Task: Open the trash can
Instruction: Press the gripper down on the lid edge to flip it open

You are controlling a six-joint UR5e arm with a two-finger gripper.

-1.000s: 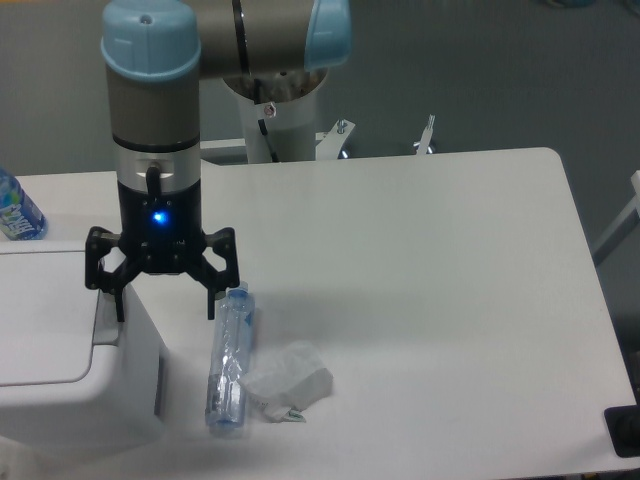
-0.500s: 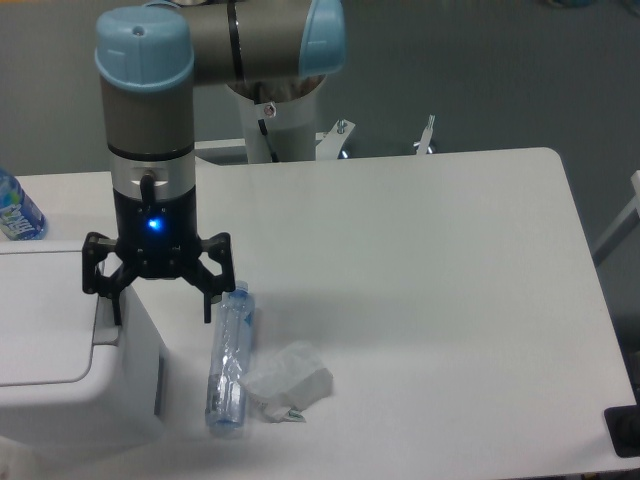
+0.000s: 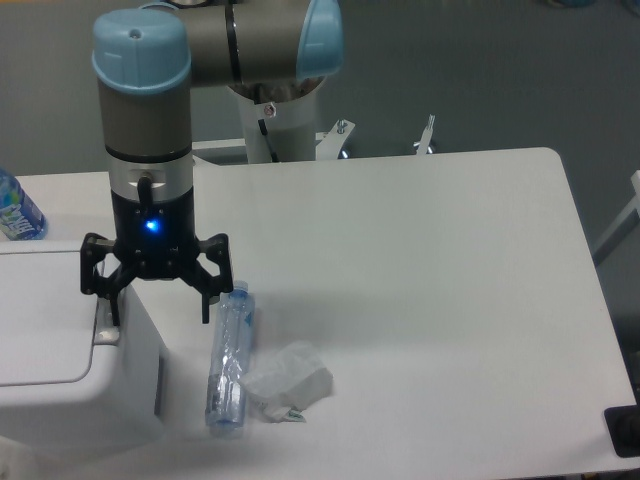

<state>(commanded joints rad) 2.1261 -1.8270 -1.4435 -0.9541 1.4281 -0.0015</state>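
The trash can (image 3: 60, 350) is a large white boxy bin at the left edge, with a flat white lid and a grey push tab (image 3: 105, 318) on its right edge. My gripper (image 3: 160, 318) points down at a slant and is open and empty. Its fingers straddle the bin's right rim: the left fingertip (image 3: 113, 318) is at the grey tab, the right fingertip (image 3: 207, 312) hangs beside the bin over the table. The lid lies flat and shut.
A crushed clear plastic bottle (image 3: 228, 362) lies on the table just right of the bin, with a crumpled white paper wad (image 3: 288, 381) beside it. A blue-labelled bottle (image 3: 17, 208) stands behind the bin at the far left. The arm's base (image 3: 275, 115) is at the table's back edge.
The gripper has shifted slightly left and a little down toward the bin's tab, staying open. The bin, bottle and paper have not moved.
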